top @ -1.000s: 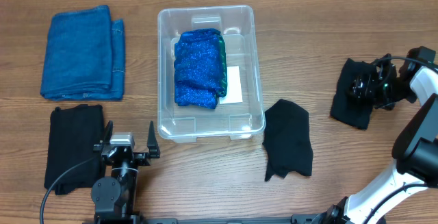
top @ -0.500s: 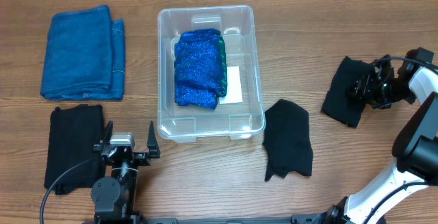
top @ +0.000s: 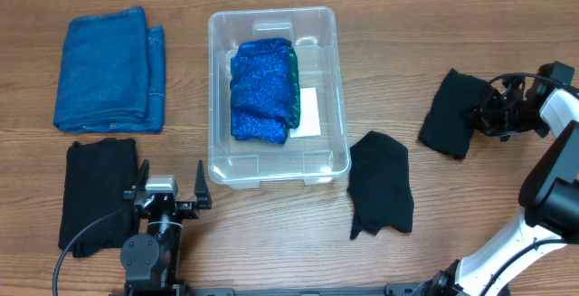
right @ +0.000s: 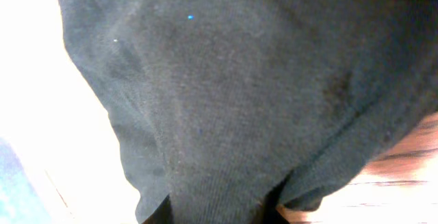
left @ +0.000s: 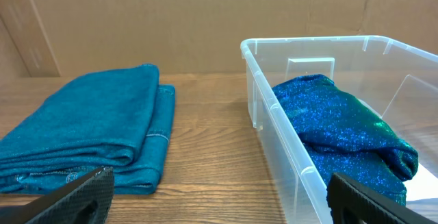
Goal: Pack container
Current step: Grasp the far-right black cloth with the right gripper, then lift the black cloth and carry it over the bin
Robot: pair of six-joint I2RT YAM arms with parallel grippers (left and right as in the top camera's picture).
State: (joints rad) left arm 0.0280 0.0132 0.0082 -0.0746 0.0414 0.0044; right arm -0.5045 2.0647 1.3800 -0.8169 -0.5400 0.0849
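My right gripper (top: pixel 488 115) pinches the black cloth (top: pixel 445 115), now dragged nearer the container (top: pixel 271 12); my left gripper (top: pixel 170 187) stays spread.

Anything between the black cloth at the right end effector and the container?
Nothing visible. Bare table lies between the cloth and the container; another black cloth lies flat, nearer the robot than that path.

From my left wrist camera I see the left gripper (left: pixel 219 183) with its black fingers (left: pixel 75 196) spread wide at the bottom corners. A folded teal towel (left: pixel 89 131) lies on the wooden table (left: pixel 205 148) left of the clear container (left: pixel 263 94), apart from it. A sparkly blue cloth (left: pixel 335 125) sits inside, cardboard (left: pixel 171 18) behind
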